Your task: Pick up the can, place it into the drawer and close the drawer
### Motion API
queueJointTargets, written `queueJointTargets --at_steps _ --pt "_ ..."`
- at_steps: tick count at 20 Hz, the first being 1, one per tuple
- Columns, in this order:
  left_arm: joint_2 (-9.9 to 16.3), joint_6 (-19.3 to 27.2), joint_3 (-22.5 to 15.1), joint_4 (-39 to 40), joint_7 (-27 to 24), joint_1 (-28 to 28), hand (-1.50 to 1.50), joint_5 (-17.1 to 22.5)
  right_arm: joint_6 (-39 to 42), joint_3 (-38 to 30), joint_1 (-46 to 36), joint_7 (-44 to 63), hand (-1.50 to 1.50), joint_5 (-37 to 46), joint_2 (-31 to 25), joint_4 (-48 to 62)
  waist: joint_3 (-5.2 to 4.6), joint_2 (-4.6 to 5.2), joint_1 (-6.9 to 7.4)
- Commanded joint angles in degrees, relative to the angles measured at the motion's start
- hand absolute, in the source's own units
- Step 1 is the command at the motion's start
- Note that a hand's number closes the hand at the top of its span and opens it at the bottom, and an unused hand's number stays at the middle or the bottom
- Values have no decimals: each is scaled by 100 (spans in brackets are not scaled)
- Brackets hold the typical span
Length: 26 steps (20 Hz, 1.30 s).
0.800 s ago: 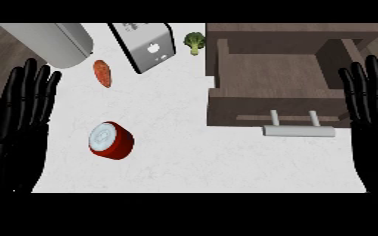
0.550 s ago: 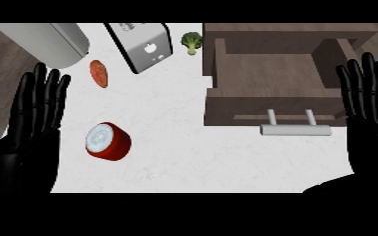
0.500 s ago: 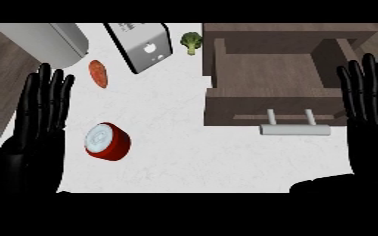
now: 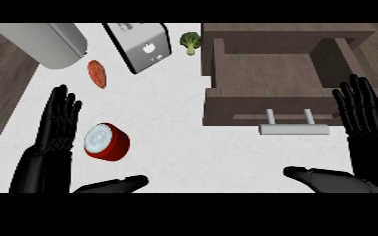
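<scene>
Head view: red can (image 4: pixel 106 141) upright just right of left hand (image 4: pixel 55 125) fingers, straight, apart.

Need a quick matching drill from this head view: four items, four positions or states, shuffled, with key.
Items:
1. can
2. broccoli
3. drawer
4. toaster

Positions or states:
A. pulled open, nothing visible inside
B. standing upright beside the left hand
C. far edge, between toaster and drawer
D. far side, left of the broccoli

Pairs: 1-B, 2-C, 3-A, 4-D
</scene>
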Motion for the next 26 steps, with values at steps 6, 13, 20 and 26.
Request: queueJointTargets --at_steps 6,13,20,26 --pt "-20 786 -572 -162 1030 -346 -150 -593 141 93 759 -355 -150 105 247 -173 -5 0 -22" --pt "-20 581 58 110 432 20 -150 -35 520 -224 1052 -700 -150 -169 169 -209 -6 1 -21" --pt "70 397 322 214 71 295 -150 316 674 -535 809 -312 -150 -370 79 -259 -7 1 -3" --pt "-18 700 418 1255 -336 -319 -150 315 746 -787 634 -436 -150 -468 66 76 -7 6 -13"
